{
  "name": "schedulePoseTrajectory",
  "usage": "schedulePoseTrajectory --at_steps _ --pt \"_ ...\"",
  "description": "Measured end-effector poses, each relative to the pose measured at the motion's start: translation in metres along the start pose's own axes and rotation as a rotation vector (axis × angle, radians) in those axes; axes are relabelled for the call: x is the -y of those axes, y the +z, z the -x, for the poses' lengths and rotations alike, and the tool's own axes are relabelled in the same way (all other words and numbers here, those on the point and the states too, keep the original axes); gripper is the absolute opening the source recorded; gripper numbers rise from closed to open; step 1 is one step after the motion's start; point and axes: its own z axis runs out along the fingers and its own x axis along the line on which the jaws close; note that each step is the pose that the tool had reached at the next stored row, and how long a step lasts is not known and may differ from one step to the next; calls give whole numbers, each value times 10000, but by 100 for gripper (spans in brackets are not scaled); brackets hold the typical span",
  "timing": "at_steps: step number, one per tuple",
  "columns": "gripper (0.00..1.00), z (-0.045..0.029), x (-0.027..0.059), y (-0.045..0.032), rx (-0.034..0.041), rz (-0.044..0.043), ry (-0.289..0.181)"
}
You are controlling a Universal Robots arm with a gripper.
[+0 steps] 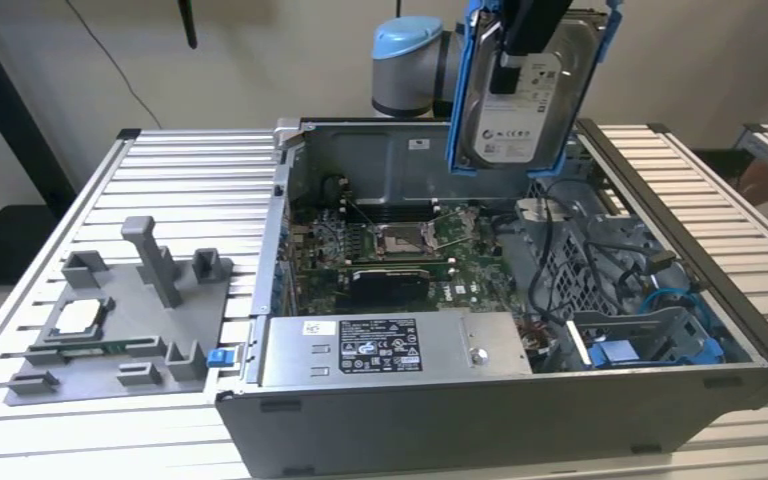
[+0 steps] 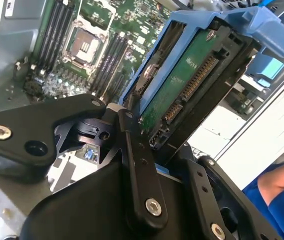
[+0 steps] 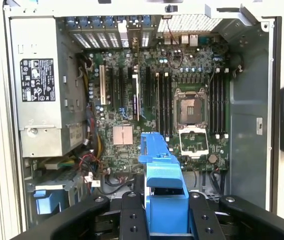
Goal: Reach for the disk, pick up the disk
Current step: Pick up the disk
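The gripper (image 1: 534, 45) hangs high above the open computer case (image 1: 491, 420), its black fingers (image 2: 137, 165) closed on the disk (image 1: 524, 100); the disk stands upright in the air above the case's far wall, label facing the exterior view, its blue bracket around it; in the second wrist view the disk (image 2: 181, 90) shows its green board and connector. Inside the case, nearest in the exterior view, lies the grey power supply (image 1: 384, 345); beyond it the motherboard (image 1: 398, 250) with an empty socket (image 3: 189, 107). On the table beside the case sits a grey fixture (image 1: 117, 320).
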Motion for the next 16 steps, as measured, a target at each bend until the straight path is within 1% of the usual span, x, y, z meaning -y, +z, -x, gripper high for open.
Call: schedulePoseTrajectory --at_steps 3,5,16 --pt "0 -56 3 1 0 0 2" --pt "0 -77 4 1 1 0 2" --pt "0 -78 5 1 -1 0 5"
